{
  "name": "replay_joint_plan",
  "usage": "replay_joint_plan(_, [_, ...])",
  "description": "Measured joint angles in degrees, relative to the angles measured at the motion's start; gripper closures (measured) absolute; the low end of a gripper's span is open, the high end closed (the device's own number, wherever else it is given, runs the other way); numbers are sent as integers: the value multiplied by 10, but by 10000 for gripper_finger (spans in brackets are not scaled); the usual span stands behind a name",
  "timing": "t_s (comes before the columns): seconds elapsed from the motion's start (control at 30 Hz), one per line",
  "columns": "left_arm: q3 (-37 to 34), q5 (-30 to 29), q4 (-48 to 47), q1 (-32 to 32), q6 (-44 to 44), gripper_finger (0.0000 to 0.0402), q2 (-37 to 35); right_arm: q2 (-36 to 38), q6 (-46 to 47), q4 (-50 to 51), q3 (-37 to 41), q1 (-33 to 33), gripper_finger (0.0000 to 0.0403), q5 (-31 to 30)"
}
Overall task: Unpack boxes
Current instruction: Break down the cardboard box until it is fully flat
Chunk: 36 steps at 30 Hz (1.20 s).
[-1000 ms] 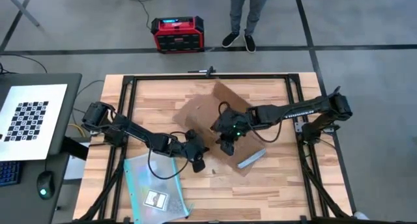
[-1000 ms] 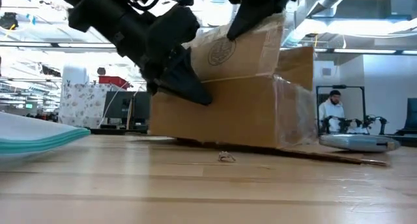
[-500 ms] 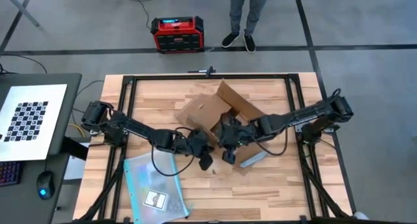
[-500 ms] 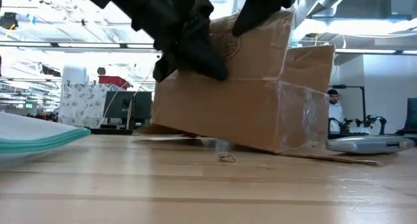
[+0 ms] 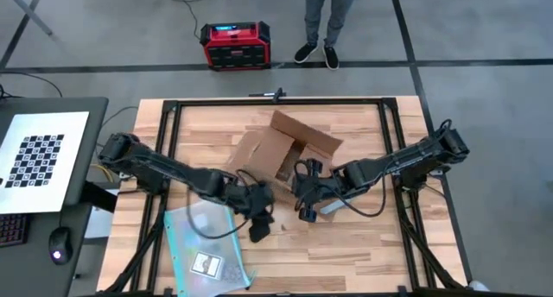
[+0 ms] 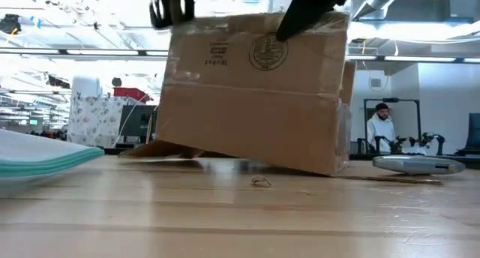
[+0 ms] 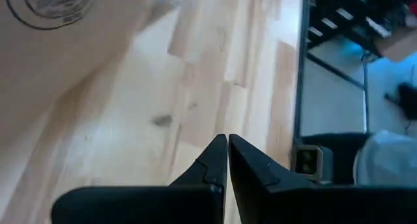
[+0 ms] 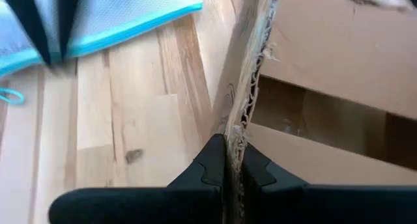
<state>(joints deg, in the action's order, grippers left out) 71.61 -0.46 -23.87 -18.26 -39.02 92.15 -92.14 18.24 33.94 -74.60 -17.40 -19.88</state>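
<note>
From above, the cardboard box (image 5: 281, 152) sits in the middle of the table (image 5: 363, 245), flaps spread open. The right gripper (image 5: 304, 204) reaches to its near edge from the right; the left gripper (image 5: 259, 228) hangs just off the box's near left corner, close to the clear teal-edged pouch (image 5: 203, 245). A grey flat item (image 5: 333, 206) lies beside the right arm.

At table height, the box (image 6: 255, 93) is tipped: one bottom edge is off the wood while the other end rests on it. The grey item (image 6: 416, 164) lies to its right.

The left wrist view shows the left gripper (image 7: 227, 146) clenched on nothing, fingertips together over bare wood, with the box's stamped wall (image 7: 71, 55) well ahead of it.

The right wrist view shows the right gripper (image 8: 229, 146) pinching the raw corrugated edge of a box flap (image 8: 244, 87), the pouch (image 8: 130, 15) beyond.

To empty the box well, the pinch should probably stay deep on the flap so the cardboard doesn't tear, lifting slowly while the free arm steadies the wall
</note>
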Motion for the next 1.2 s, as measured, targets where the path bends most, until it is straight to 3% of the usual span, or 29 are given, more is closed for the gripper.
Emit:
replay_joint_plan(0.27, [44,-126,-86,-4,42,402,-119,-1,-29,4,-11,-43,403,-12])
replay_joint_plan(0.43, [45,-131,-124,43,65,402,-162,-21,-30,-8,-12,-65,403,-15])
replay_joint_plan(0.57, [41,-111,-196,93,94,402,-151,-45,-32,-13,-14,-76,403,-15])
replay_joint_plan(0.73, [-4,-99,-204,132,147,402,-97,-63,-32,-6,-10,-83,403,-13])
replay_joint_plan(0.97, [-31,-86,-132,154,168,402,-26,-63,-27,-6,-11,-80,403,-15])
replay_joint_plan(1.2, [-32,-88,-27,192,171,402,-21,-62,-27,-7,-11,-79,403,-1])
